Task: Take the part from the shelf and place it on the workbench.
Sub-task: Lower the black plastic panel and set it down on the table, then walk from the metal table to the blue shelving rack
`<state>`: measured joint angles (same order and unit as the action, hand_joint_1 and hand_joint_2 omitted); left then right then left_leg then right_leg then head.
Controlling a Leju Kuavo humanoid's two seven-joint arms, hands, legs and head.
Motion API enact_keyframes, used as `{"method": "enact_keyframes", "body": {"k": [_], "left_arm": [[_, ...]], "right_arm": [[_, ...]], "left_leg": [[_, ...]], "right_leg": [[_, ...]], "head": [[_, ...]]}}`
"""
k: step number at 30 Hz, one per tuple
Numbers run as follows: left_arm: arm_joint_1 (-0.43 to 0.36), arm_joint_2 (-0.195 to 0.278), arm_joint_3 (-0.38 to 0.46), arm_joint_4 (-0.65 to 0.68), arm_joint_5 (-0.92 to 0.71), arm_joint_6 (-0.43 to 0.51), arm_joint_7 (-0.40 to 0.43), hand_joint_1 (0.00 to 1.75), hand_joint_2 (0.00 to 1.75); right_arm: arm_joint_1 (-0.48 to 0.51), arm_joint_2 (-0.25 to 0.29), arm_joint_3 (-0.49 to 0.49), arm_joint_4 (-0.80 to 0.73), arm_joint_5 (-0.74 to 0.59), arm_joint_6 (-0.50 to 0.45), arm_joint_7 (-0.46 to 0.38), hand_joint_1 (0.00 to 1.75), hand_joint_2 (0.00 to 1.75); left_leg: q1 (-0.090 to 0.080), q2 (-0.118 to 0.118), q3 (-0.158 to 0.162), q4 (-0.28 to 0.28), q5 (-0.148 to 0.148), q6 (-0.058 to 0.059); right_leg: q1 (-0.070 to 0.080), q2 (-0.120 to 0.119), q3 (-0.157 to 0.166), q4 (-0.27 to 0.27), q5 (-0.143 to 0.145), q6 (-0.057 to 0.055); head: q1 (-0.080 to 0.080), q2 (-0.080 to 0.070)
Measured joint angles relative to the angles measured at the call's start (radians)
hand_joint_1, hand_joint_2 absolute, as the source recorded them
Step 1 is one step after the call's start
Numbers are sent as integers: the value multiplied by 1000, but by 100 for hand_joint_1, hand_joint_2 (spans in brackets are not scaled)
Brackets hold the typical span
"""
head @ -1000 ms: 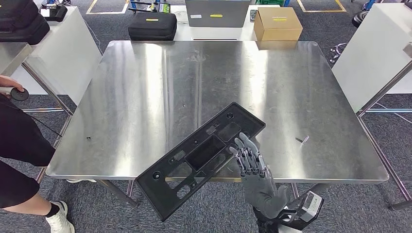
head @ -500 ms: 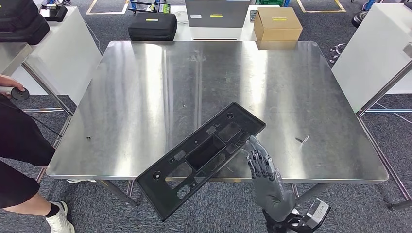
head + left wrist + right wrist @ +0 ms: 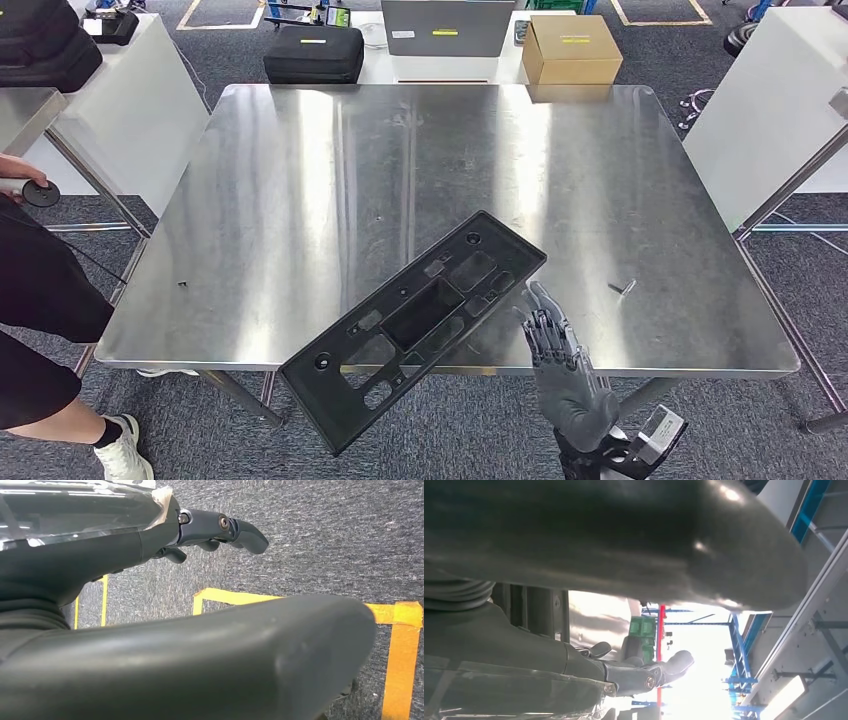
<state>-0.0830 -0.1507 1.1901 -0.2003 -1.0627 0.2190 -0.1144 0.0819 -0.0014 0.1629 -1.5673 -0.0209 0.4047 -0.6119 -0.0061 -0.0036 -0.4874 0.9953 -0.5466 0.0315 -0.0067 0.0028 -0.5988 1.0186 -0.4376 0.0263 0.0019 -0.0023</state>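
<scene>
I count one black part (image 3: 414,318) lying on one steel tabletop (image 3: 300,200). One small metal bit (image 3: 622,289) lies near the right side. Beyond the far edge I see one cardboard box (image 3: 571,48), one black case (image 3: 313,52) and one grey laptop (image 3: 447,27). One person (image 3: 40,290) stands at the left.

Head view looks down on workbench (image 3: 300,200); wrist views sit close.

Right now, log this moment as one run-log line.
part: on workbench, near end overhanging front edge | right hand: empty, fingers apart, beside part | left hand: holds nothing, over carpet
</scene>
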Motion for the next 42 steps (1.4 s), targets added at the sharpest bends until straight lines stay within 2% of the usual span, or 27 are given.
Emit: {"method": "enact_keyframes", "body": {"k": [15, 19, 22, 24, 26, 27, 28, 29, 31, 32, 33, 35, 37, 39, 41, 42], "left_arm": [[0, 3, 2, 0, 6, -8, -3, 0, 0], [0, 6, 2, 0, 4, -12, -3, 0, 0], [0, 6, 2, 0, 1, -12, -3, 0, 0], [-1, 5, 2, 0, -3, -13, -3, 0, 0], [-1, 4, 2, 0, -4, -14, -2, 0, 0], [-1, 4, 2, 0, -5, -14, -2, 0, 0], [0, 3, 2, 0, -5, -15, 0, 0, 0], [-1, 2, 2, 0, -5, -16, 1, 0, 0], [-1, 1, 2, 0, -5, -18, 4, 0, 0], [-2, 1, 2, 0, -5, -19, 4, 0, 0], [-2, 2, 2, 0, -5, -19, 4, 0, 0], [-3, 1, 2, -1, -5, -19, 5, 0, 0], [-3, 0, 2, 0, -5, -19, 5, 0, 0], [-3, 0, 2, -1, -4, -18, 5, 0, 0], [-3, -1, 2, 0, -1, -16, 5, 0, 0], [-3, -2, 2, 0, 0, -14, 5, 0, 0]], "right_arm": [[-12, 21, 0, 12, 22, 12, -1, 0, 0], [-12, 26, 0, 12, 24, 13, 0, 0, 0], [-12, 26, 0, 9, 24, 14, 0, 0, 0], [-15, 26, 0, 7, 24, 14, 1, 0, 0], [-18, 25, 0, 7, 23, 14, 4, 0, 0], [-19, 24, 0, 7, 22, 14, 6, 0, 0], [-19, 24, 0, 7, 20, 14, 7, 0, 0], [-20, 23, 0, 8, 18, 15, 8, 0, 0], [-25, 23, 0, 8, 13, 16, 12, 0, 0], [-27, 23, 0, 8, 11, 17, 14, 0, 0], [-29, 23, 0, 9, 10, 18, 15, 0, 0], [-31, 24, -1, 10, 9, 20, 17, 0, 0], [-32, 25, -2, 10, 9, 21, 18, 0, 0], [-35, 26, -2, 10, 9, 21, 17, 0, 0], [-37, 27, -1, 10, 9, 22, 17, 0, 0], [-37, 27, -1, 10, 9, 22, 17, 0, 0]], "left_leg": [[-5, 0, 0, 2, -2, 3], [-8, 0, 0, 7, -3, 11], [-2, 2, 4, -6, 15, 26], [8, 6, 6, -19, 29, 33], [10, 9, 1, -20, 33, 35], [12, 10, -1, -20, 34, 34], [14, 11, -2, -19, 34, 32], [17, 12, -2, -18, 34, 30], [24, 11, -2, -13, 31, 19], [26, 10, -5, -8, 28, 10], [25, 9, -8, -4, 27, 1], [21, 6, -15, 2, 29, -12], [25, 5, -21, 10, 23, -20], [30, 5, -49, 65, -26, -25], [30, 4, -104, 188, -103, -27], [30, 3, -128, 244, -128, -27]], "right_leg": [[-6, 0, 1, -1, 1, 1], [-9, 0, 3, -2, 3, 5], [-8, 0, 2, -2, 3, 17], [-7, -1, -24, 55, -34, 17], [-10, -1, -76, 180, -90, 15], [-14, -1, -97, 235, -107, 18], [-17, -1, -103, 259, -109, 26], [-21, -1, -91, 246, -96, 38], [-31, -3, -19, 118, -50, 64], [-31, -2, 16, 57, -34, 70], [-30, 0, 39, 15, -26, 71], [-25, 5, 45, 1, -28, 59], [-29, 5, 35, 0, -26, 43], [-31, 3, 25, -1, -17, 19], [-25, 0, 9, -1, -7, -1], [-21, -1, 0, -1, -2, -8]], "head": [[0, 0], [0, 0], [0, 0], [3, 0], [6, 0], [6, 0], [6, 0], [6, 0], [7, 0], [9, 0], [11, 0], [12, 0], [9, 0], [6, 0], [4, 0], [4, 0]]}}
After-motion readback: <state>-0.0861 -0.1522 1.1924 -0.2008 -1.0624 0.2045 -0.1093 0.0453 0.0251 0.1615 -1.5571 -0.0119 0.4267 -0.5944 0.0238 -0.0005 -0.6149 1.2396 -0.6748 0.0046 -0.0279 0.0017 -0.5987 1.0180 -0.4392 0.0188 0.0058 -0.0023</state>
